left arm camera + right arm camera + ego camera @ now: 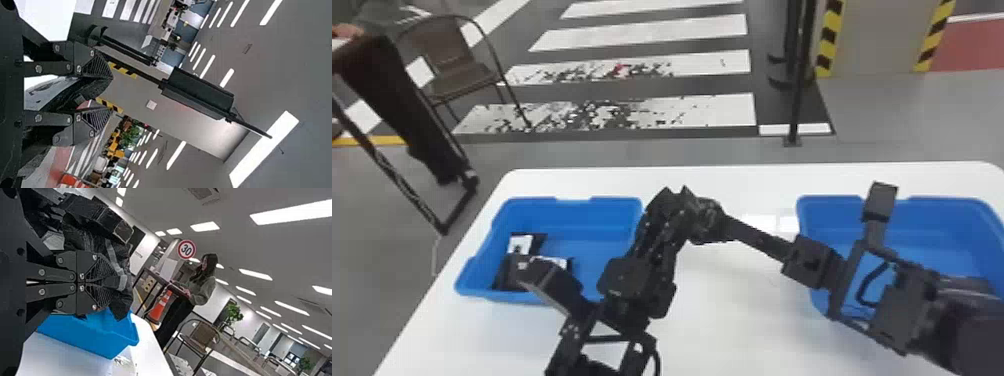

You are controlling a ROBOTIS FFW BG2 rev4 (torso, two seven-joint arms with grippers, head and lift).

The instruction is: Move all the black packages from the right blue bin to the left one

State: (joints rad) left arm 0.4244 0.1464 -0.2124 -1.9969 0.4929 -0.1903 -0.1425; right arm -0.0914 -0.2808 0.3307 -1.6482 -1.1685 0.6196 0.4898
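Observation:
Above the table between the bins, my left gripper [676, 194] stands next to my right gripper [729, 226]. A black package [708, 220] is at the right fingertips, beside the left fingers. In the right wrist view the right gripper [102, 283] is shut on the crumpled black package [119, 260]. From the left wrist, the left gripper [107, 94] stands open, with dark glossy material [64, 92] by its fingers. Black packages with white labels [521, 243] lie in the left blue bin [572, 205]. My right arm partly covers the right blue bin [932, 210].
Both bins stand on a white table [732, 325]. A dark shape [969, 284] shows in the right bin beside the right arm. Beyond the table are a chair [452, 65] and a black post [797, 90].

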